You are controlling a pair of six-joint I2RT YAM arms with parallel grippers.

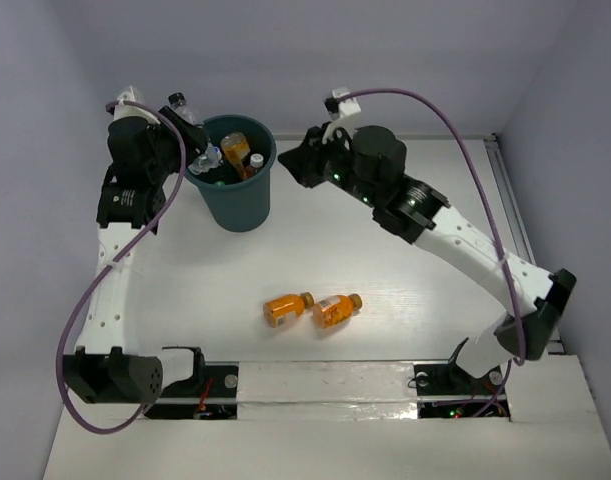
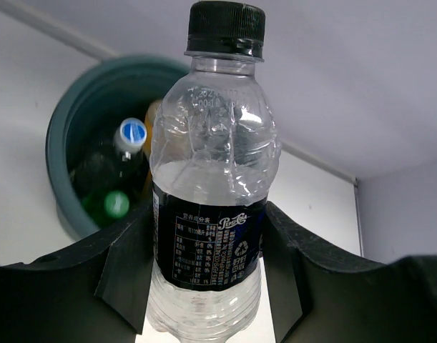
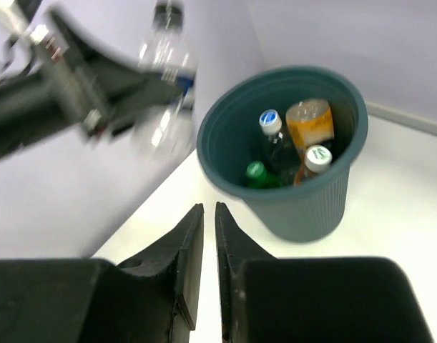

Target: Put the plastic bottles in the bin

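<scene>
The left gripper is clenched on a clear bottle with a black cap and dark label, gripping it across the label band with the long axis about upright and the cap on top. The coming move turns on how the bottle lies from the bin. From above it sits at the bin's left rim, about at the edge and not plainly over the mouth. In the left wrist view the open mouth lies beyond the bottle and to its left. A short carry toward the middle of the mouth looks needed before letting go, or the base may catch the rim. Several bottles already stand inside, one blue-capped, one green-capped and one orange, yet dark open room shows between them and the wall. The right gripper hangs just beside the bin's right rim without touching it, jaws pressed almost together on nothing, so the two arms flank the bin closely. Two orange bottles lie on their sides on the desk, caps toward the right, about midway between the arm bases and well apart from both grippers
</scene>
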